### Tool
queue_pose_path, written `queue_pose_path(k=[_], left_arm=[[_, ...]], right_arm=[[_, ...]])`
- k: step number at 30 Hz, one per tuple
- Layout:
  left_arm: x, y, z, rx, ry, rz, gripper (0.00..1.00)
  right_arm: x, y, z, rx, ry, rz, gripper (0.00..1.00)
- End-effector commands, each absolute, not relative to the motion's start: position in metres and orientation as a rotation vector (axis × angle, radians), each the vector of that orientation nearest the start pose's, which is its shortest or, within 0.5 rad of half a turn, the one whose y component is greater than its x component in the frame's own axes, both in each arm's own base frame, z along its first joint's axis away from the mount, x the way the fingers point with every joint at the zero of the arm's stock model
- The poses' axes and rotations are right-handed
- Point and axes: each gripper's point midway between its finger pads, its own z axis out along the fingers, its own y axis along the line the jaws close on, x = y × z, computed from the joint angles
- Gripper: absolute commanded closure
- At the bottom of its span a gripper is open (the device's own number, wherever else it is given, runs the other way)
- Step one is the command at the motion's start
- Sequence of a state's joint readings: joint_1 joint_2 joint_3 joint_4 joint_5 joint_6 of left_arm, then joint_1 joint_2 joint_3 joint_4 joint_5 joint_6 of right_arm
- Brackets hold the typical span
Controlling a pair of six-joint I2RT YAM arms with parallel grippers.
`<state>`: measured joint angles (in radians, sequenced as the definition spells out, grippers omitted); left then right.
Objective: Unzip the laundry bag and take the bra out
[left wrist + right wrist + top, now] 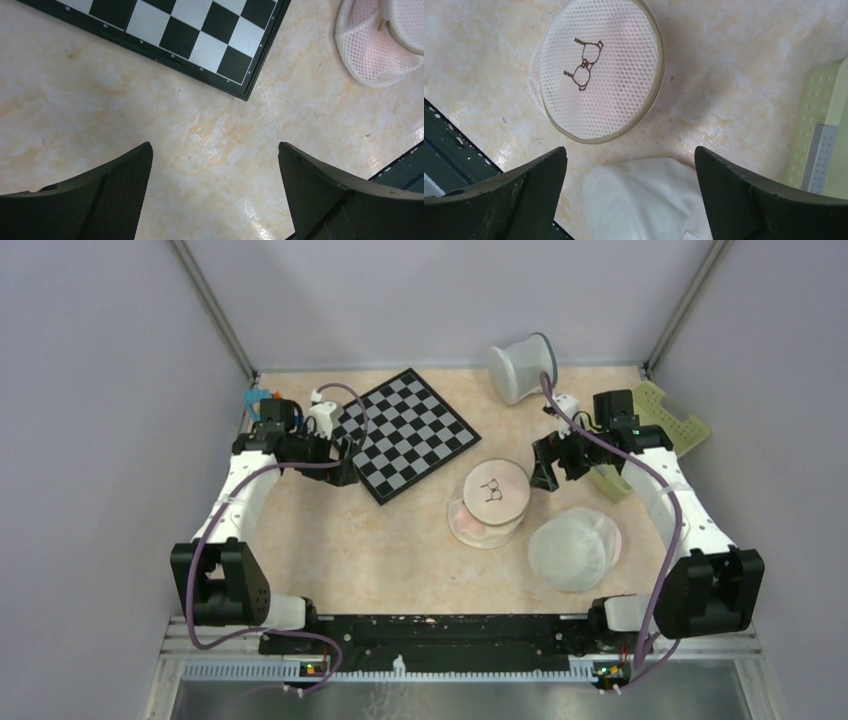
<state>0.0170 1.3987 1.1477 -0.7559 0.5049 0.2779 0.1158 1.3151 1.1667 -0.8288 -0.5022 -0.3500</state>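
Note:
The laundry bag (492, 498) lies flat at mid-table, a round white mesh bag with a wire rim and a black drawing on top. In the right wrist view it (596, 70) is closed. The bra (624, 45) shows only as a pale pink tint through the mesh; the same tint shows in the left wrist view (372, 57). My right gripper (545, 472) hovers just right of the bag, open and empty (630, 157). My left gripper (347, 465) is open and empty over bare table (215, 150), well left of the bag.
A chessboard (408, 433) lies at the back left, its corner near my left gripper (200, 35). A larger plain domed mesh bag (573, 548) sits front right, nearer me than my right gripper (649, 200). A white bin (522, 367) lies tipped at the back. A green tray (668, 420) is far right.

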Motion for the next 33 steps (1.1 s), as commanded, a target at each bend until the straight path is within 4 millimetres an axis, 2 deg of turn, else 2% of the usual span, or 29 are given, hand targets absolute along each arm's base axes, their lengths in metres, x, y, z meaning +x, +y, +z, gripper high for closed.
queue_pose_path(k=[1, 6, 13, 18, 22, 28, 31, 33], left_arm=[[0.338, -0.081, 0.184, 0.534, 2.302, -0.584, 0.01], [0.34, -0.094, 0.191, 0.561, 2.268, -0.681, 0.01], [0.332, -0.12, 0.183, 0.545, 2.266, -0.911, 0.01], [0.316, -0.154, 0.17, 0.638, 2.196, -0.992, 0.01], [0.306, -0.172, 0.169, 0.751, 2.087, -0.979, 0.01], [0.286, -0.208, 0.162, 1.017, 1.923, -0.952, 0.02], [0.274, -0.226, 0.165, 1.155, 1.817, -0.964, 0.04], [0.269, -0.233, 0.169, 1.254, 1.718, -0.937, 0.04]], right_arm=[[0.306, 0.117, 0.184, -0.809, 2.291, 0.587, 0.04], [0.317, 0.124, 0.166, -0.789, 2.331, 0.651, 0.06], [0.323, 0.139, 0.133, -0.763, 2.402, 0.811, 0.13], [0.322, 0.151, 0.107, -0.753, 2.455, 0.914, 0.26], [0.323, 0.161, 0.097, -0.735, 2.468, 1.001, 0.34], [0.325, 0.173, 0.087, -0.756, 2.443, 1.092, 0.42], [0.33, 0.184, 0.083, -0.855, 2.41, 1.089, 0.41], [0.337, 0.191, 0.081, -0.919, 2.386, 1.082, 0.36]])
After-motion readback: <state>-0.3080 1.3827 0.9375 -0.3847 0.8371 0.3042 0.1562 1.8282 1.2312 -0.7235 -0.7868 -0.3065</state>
